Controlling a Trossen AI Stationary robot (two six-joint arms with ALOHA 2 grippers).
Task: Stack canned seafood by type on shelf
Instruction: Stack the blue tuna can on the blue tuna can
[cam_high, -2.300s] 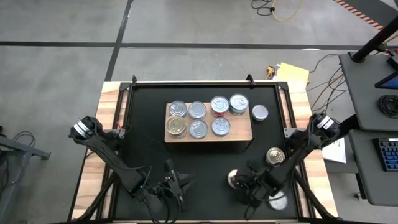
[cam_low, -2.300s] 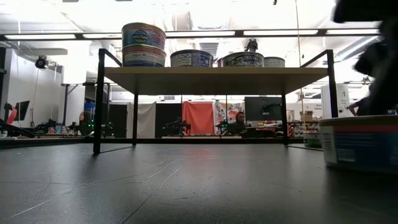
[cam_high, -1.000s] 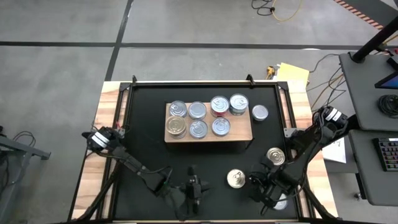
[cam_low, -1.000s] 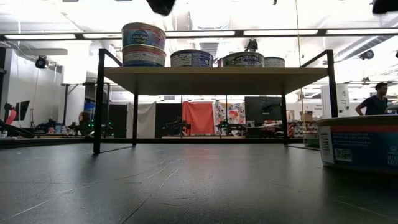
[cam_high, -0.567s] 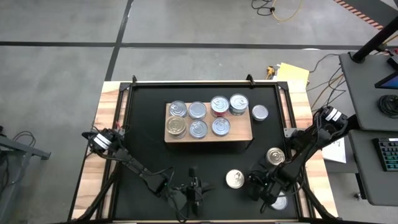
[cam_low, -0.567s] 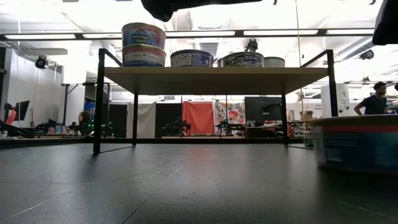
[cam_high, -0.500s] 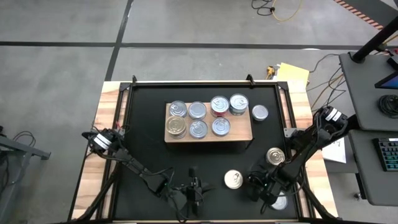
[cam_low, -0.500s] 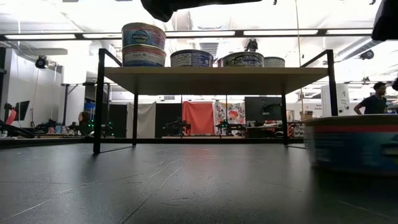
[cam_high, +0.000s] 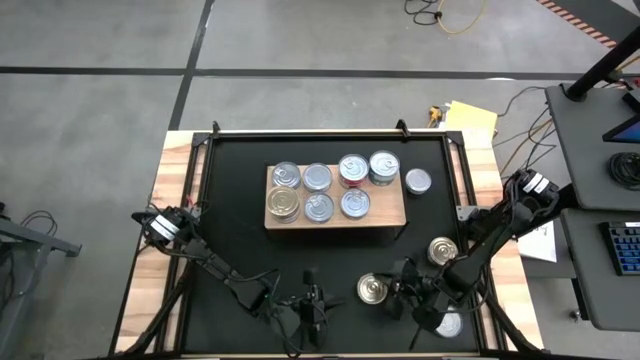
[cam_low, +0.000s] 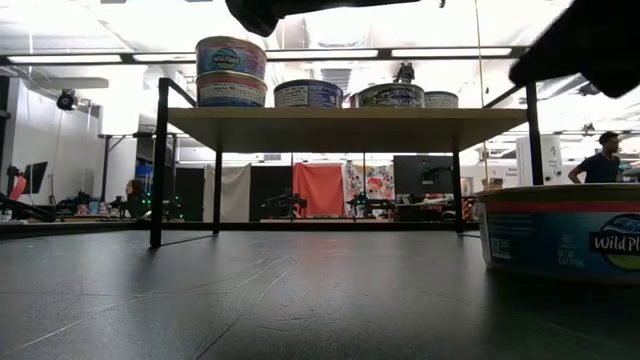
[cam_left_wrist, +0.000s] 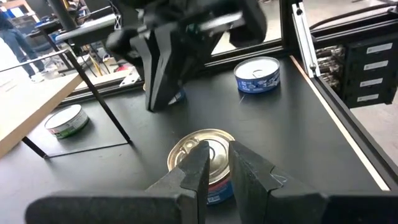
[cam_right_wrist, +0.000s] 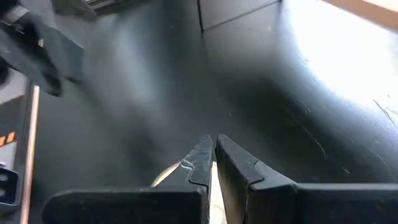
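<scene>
A gold-lidded tin (cam_high: 372, 290) stands upright on the black mat near the near edge; the low view shows its red band and blue label (cam_low: 560, 235). My right gripper (cam_high: 398, 291) is shut, right beside its right side. My left gripper (cam_high: 312, 298), slightly open, hovers left of the tin and faces it (cam_left_wrist: 202, 149). The light-wood shelf (cam_high: 385, 216) holds several tins, one stack of two (cam_low: 231, 72). Loose tins sit right of the shelf (cam_high: 418, 181), by the right arm (cam_high: 442, 250) and under it (cam_high: 448, 324). My right gripper meets the gold-lidded tin at its right side with shut fingers, coming slanting down from the table's right. Its fingers (cam_right_wrist: 202, 163) lie over the lid's edge (cam_right_wrist: 166, 177) and hide the exact place of touch. The tin stays upright on the mat.
The shelf stands on thin black legs (cam_low: 157, 165) with open room beneath. A black frame rail (cam_left_wrist: 298, 31) borders the mat's right side. Bare mat (cam_high: 235, 230) lies left of the shelf and between the two grippers. A person (cam_low: 602, 160) stands in the room beyond.
My right gripper has moved toward the table's left, and the gold-lidded tin has slid a short way left along the mat ahead of it, staying upright. In the low view the tin has come further into the picture from the right.
</scene>
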